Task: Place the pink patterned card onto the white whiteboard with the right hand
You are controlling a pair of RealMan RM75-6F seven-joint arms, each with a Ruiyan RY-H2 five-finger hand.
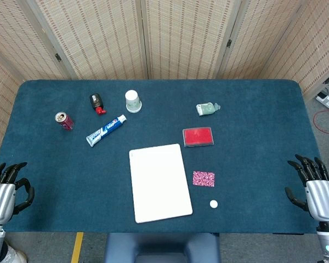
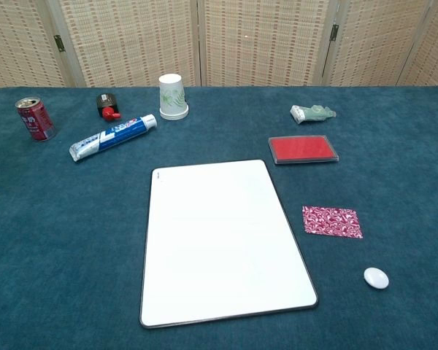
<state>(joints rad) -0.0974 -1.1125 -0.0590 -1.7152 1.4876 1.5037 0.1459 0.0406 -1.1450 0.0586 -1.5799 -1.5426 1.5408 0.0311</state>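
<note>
Pink patterned card (image 2: 332,222) lies flat just right of whiteboard (image 2: 219,240), handy for right hand (image 1: 312,183), parked open, empty, at table edge.

The counter (image 1: 252,219) is covered edge to edge in dark blue-green cloth. The following items lie directly on it:

- White whiteboard (image 1: 159,182), flat, near the front centre.
- Pink patterned card (image 1: 203,178), flat, just beside the whiteboard's right edge, not touching it.
- Small white oval object (image 1: 213,204), near the card, closer to the front edge.
- Red rectangular case (image 1: 198,137), behind the card.
- Pale green tube (image 1: 208,109), further back.
- Inverted paper cup (image 1: 133,101), back centre.
- Toothpaste tube (image 1: 106,130), lying diagonally.
- Black-and-red object (image 1: 97,102).
- Red can (image 1: 64,120), upright, far left.
</note>
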